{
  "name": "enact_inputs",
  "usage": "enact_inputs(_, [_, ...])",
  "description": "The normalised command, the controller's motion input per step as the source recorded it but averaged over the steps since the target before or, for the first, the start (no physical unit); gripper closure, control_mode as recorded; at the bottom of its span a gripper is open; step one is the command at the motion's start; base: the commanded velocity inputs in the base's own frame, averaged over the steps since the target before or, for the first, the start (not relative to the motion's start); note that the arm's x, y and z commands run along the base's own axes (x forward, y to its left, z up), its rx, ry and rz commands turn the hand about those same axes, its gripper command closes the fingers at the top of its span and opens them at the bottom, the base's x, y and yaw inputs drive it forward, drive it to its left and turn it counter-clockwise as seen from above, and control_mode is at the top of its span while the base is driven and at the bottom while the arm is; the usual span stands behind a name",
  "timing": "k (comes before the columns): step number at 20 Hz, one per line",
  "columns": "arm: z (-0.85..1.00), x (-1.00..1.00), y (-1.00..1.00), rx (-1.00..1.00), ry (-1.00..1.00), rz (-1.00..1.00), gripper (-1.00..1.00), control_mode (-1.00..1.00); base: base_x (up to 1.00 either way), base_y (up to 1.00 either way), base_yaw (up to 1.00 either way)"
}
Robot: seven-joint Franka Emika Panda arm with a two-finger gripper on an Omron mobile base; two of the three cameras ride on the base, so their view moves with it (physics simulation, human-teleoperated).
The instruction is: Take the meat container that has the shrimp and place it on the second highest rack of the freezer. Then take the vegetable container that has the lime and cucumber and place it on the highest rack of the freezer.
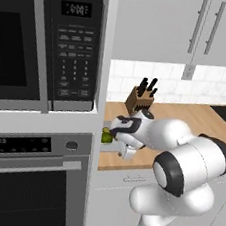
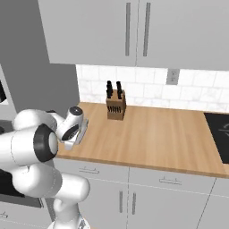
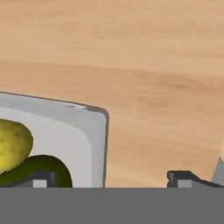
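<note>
We see gripper (image 3: 111, 177) spread wide, holding nothing, fingertips straddling right wall of vegetable container (image 3: 94, 131). Container sits on wooden counter (image 3: 153, 65) by oven column; yellow lime (image 3: 13, 142) and dark cucumber (image 3: 41, 168) inside. Farther back, knife block (image 2: 116, 105) against tiled wall.

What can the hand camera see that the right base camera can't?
Hand view alone: a grey container with raised walls, holding a yellow-green lime and a dark green cucumber. The open gripper straddles the container's corner wall, one fingertip over the inside, one over bare wood.

Right base view alone: a knife block, the tiled wall, the cabinets above, the drawers below, and the white arm.

Both: the wooden counter.
</note>
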Motion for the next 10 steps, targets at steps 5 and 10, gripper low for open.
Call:
enact_inputs(5, [-0.28, 0.14, 0.00, 0.00, 0.04, -0.09, -1.00, -1.00, 0.00, 0.00, 0.00])
enact_inputs(10, [-0.19, 0.32, 0.00, 0.00, 0.10, -0.05, -1.00, -1.00, 0.00, 0.00, 0.00])
